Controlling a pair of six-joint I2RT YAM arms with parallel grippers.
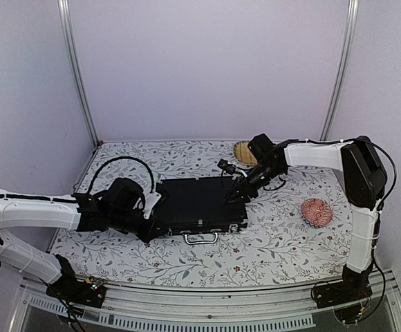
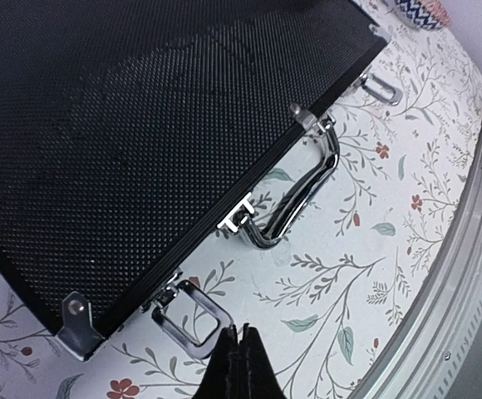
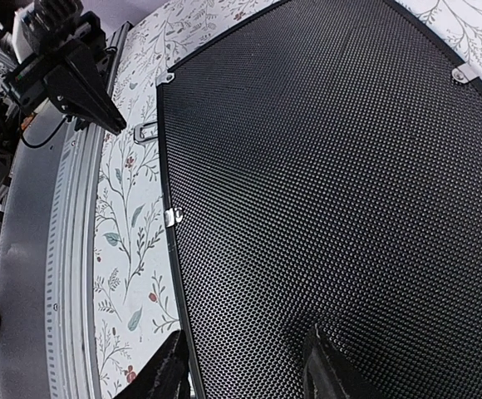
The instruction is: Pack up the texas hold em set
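Note:
The black briefcase [image 1: 197, 204] lies shut and flat on the floral cloth, its metal handle [image 1: 202, 238] facing the near edge. Chips, cards, dice and discs are hidden. My left gripper [image 1: 148, 225] is at the case's front left corner. In the left wrist view it [image 2: 239, 337] is shut and empty, its tip against the flipped-out left latch loop [image 2: 189, 312]. The handle [image 2: 299, 195] and the other latch [image 2: 382, 87] lie beyond. My right gripper [image 1: 231, 196] is open and low over the lid's right part. In the right wrist view it [image 3: 241, 366] straddles the lid's [image 3: 324, 166] front edge.
A woven straw mat [image 1: 243, 151] lies at the back behind the right arm. A red patterned round dish [image 1: 316, 212] sits to the right of the case. The metal rail [image 2: 465, 274] of the table's near edge runs close to the handle.

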